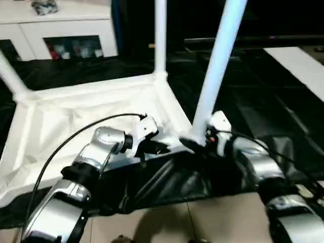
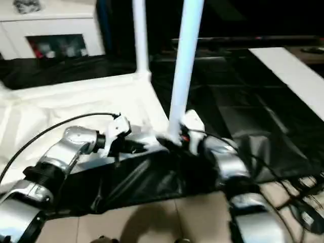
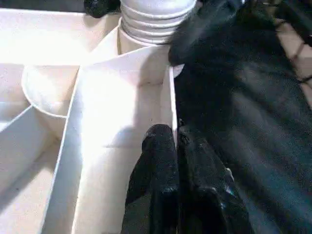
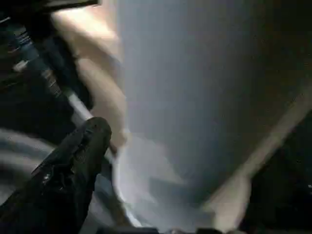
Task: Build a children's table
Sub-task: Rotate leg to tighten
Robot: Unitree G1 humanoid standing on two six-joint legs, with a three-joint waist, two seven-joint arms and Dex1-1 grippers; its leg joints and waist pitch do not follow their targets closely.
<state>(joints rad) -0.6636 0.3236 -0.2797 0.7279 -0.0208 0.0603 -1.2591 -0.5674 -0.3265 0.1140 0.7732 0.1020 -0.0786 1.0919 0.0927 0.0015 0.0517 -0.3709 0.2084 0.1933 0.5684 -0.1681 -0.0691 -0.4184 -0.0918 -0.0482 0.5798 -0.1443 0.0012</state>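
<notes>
Pinching table rim [image 3: 171, 105], left tool [image 3: 176, 139] closed, right tool [image 1: 198, 143] open beside near leg [image 1: 216, 71]

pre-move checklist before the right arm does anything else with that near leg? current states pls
1. Left gripper pinching the table top's near rim wall: ok, shut on it.
2. Right gripper at the near leg's base: ok; jaws open, not clamping.
3. Near leg fully seated in its socket: cannot tell; it stands tilted.
4. Far leg upright in its corner: ok.
5. Left cable loose over the top: ok.
</notes>
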